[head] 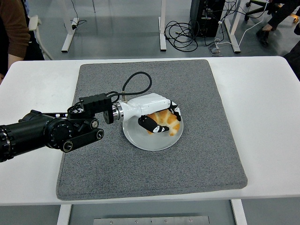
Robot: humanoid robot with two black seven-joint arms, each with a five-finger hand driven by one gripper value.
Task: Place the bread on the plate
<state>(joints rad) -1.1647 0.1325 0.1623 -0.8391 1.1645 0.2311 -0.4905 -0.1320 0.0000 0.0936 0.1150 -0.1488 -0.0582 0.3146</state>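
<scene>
The fingers (157,125) of the left hand (157,115) are curled around the bread (166,123), black digits wrapped under and across its golden crust while the white back of the hand covers it from above, so the hold reads as closed and firm. The bread sits low over the plate (140,138), inside the rim and toward its far right part — whether its underside already touches the plate cannot be told from this view. The step in hand looks like lowering the bread onto the plate, and the task seems close to done. To do it well, the bread's weight should rest fully on the plate before the grip loosens; then the fingers should spread evenly and only enough to clear the crust, so no one digit drags the bread sideways. Since the bread lies nearer the right rim than the centre, a lopsided opening could roll it onto the rim or off onto the grey mat (211,154) — a small nudge toward the middle first would give more margin. The hand should then lift straight up, not sweep back along the forearm. Outward from the plate, the mat covers the middle of the white surface (262,117), and a person's sleeve (14,28) shows at the top left. The right arm is out of view.
</scene>
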